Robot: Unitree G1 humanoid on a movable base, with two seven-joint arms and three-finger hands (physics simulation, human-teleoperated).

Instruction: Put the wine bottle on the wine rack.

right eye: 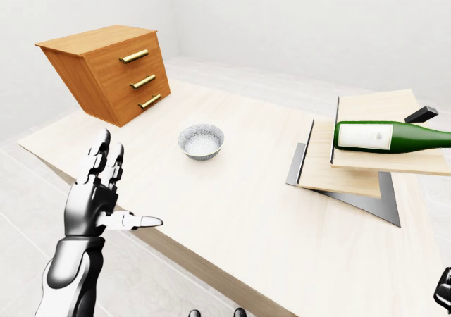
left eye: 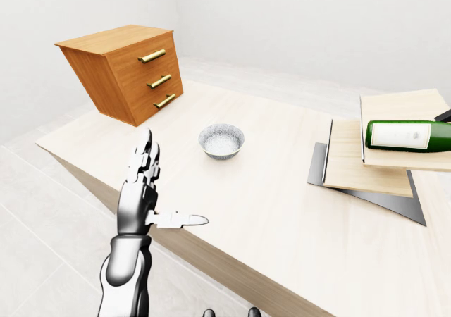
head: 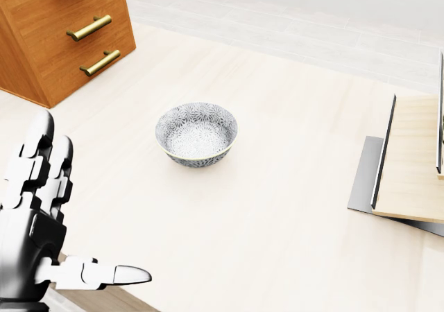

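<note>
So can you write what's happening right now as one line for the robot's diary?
left hand: open, raised at table edge | wine bottle: lying on wine rack | bowl: untouched | right hand: barely visible
</note>
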